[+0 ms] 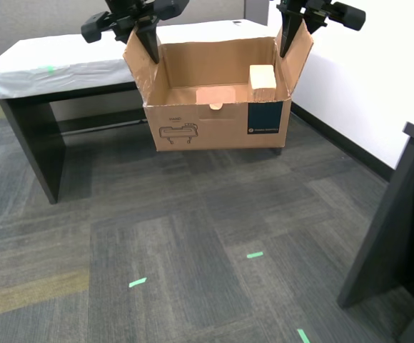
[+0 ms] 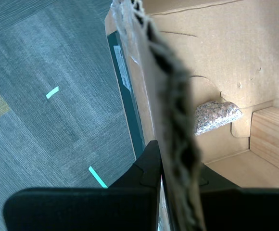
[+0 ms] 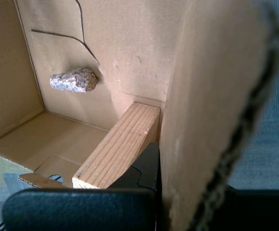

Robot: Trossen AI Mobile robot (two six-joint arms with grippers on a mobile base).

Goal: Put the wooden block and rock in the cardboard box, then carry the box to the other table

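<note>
Both hands, first (image 3: 161, 192) and second (image 2: 161, 192), clamp opposite box (image 1: 214, 128) flaps at upper frame; block (image 1: 262, 77) and rock (image 3: 74, 80) inside.

My first gripper (image 3: 161, 192) is clamped on a flap (image 3: 211, 110) of the box (image 3: 130, 43), one black finger (image 3: 142, 168) inside. The block (image 3: 120, 147) lies beside that finger against the side wall. The rock (image 3: 74, 80) rests well apart on the box floor.

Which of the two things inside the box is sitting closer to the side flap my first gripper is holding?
The wooden block. It lies right against the flap that my first gripper clamps, while the rock rests farther along the cardboard box wall.
</note>
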